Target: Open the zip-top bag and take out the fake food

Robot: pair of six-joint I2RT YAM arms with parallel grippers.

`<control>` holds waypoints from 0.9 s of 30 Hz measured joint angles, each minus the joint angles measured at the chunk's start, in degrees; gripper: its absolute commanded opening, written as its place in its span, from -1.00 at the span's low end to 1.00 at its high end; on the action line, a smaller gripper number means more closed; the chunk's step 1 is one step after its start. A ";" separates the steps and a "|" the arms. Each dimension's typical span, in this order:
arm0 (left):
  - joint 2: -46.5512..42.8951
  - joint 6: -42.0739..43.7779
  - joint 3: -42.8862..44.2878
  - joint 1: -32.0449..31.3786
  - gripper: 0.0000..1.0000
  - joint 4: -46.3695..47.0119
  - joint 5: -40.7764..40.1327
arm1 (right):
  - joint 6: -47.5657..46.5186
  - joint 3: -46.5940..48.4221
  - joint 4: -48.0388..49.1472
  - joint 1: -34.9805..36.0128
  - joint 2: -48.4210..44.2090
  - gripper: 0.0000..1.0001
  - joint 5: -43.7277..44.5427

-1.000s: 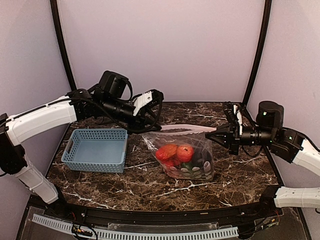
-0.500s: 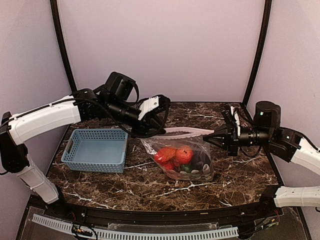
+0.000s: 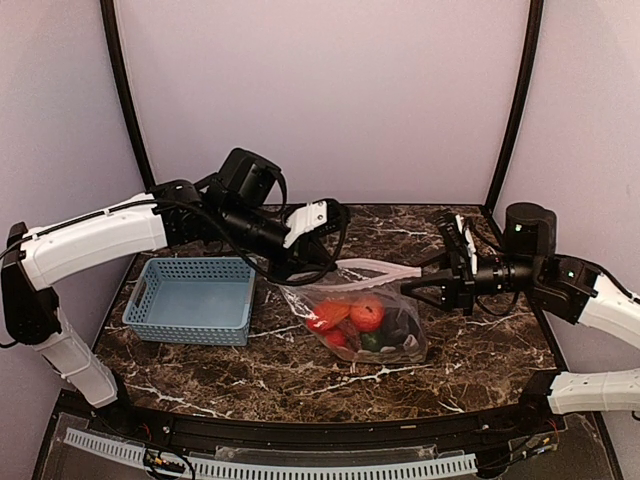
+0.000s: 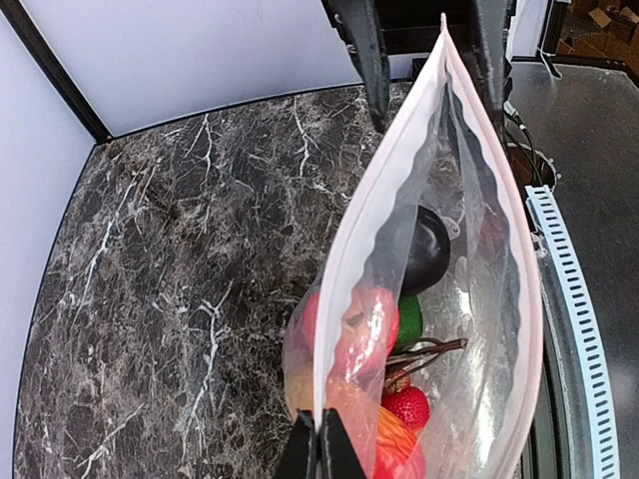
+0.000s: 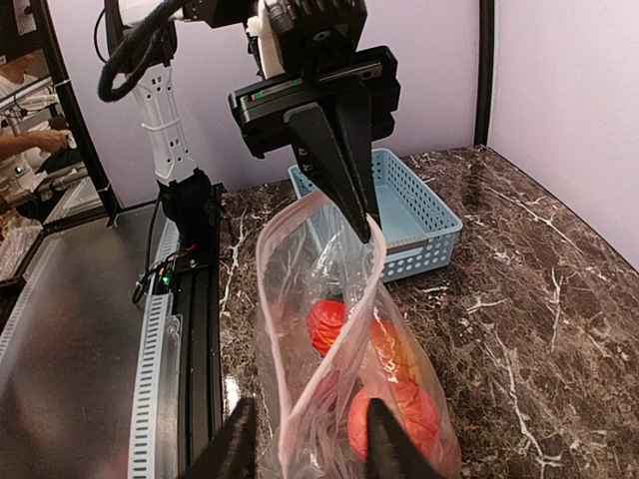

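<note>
Zip-top bag [image 3: 345,300] at centre of table [image 3: 300,375], bottom resting on marble, mouth gaping, pale zip strip spanning between both grippers. Fake food [image 3: 366,315] inside bag: red, orange, green and dark purple pieces. Left gripper [image 3: 334,266]: fingers pressed together, clamped on strip's left end; arm reaches in from left edge, wrist angled down. Right gripper [image 3: 410,288]: fingers apart, straddling strip's right end, not pinching; arm roughly level, coming from right edge. Blue basket [image 3: 190,300] near left edge, apart from bag.
</note>
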 measured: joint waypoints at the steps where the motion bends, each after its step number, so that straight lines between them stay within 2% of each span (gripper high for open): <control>1: -0.20 0.00 -0.22 0.00 -0.99 0.13 -0.57 | 0.17 -0.04 0.11 0.00 -0.02 0.28 0.02; 5: -1.99 0.13 -1.40 0.00 -0.99 0.22 -2.84 | 2.36 -1.31 1.42 -0.50 -0.76 0.85 1.42; 6: -2.40 0.28 -1.53 0.02 -0.99 0.24 -3.41 | 2.89 -2.03 1.64 -0.83 -1.29 0.96 1.75; 7: -3.02 0.39 -1.81 0.02 -0.99 0.37 -4.02 | 3.54 -2.78 1.81 -1.14 -1.88 0.97 2.16; 9: -4.22 0.76 -2.69 0.02 -0.99 0.66 -5.16 | 4.52 -4.15 1.99 -1.60 -2.49 0.97 2.56; 14: -5.97 1.29 -4.76 0.20 -0.98 0.92 -6.93 | 5.84 -6.49 1.51 -1.79 -1.38 0.76 2.56; 22: -5.97 1.29 -5.16 1.22 -0.99 1.53 -7.82 | 9.27 -9.03 5.88 -1.05 2.80 0.56 1.31; 27: -5.97 1.84 -5.16 1.46 -0.98 1.77 -7.78 | 13.16 -10.49 7.58 -0.66 7.08 0.54 5.11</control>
